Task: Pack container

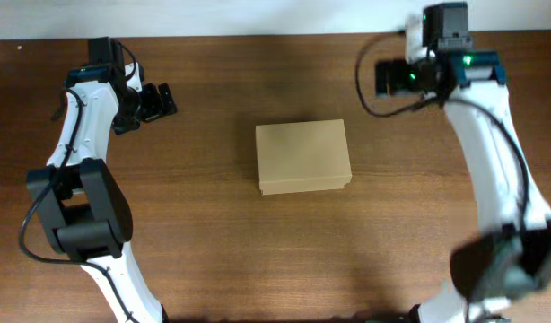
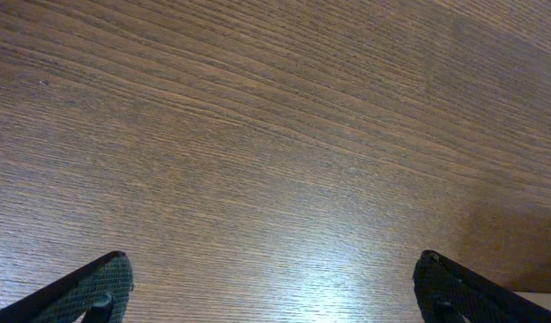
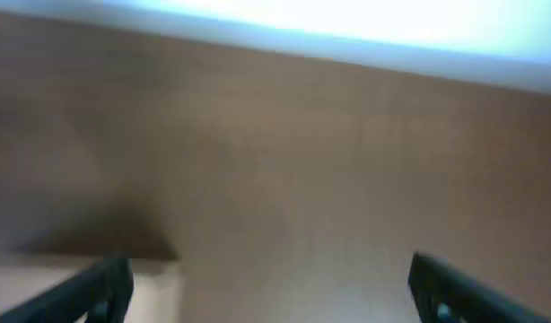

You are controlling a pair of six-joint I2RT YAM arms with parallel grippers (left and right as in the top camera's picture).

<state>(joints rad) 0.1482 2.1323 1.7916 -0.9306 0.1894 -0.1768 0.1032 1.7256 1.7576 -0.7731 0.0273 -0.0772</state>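
one tan cardboard box (image 1: 303,157) sits in the middle of the wooden table (image 1: 213,260) with its flap lid down, so the inside is hidden. there are two grippers. the left gripper (image 1: 157,100) hangs at the far left and the right gripper (image 1: 383,78) at the far right, both well apart from the box, fingers spread wide, holding nothing.

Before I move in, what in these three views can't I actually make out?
Overhead: the contents of the container; it looks shut, so its inside is hidden.
Right wrist: the whole view is blurred; the pale patch at bottom left cannot be identified.
Left wrist: a pale sliver at bottom right is cut off by the frame edge; otherwise only table shows.
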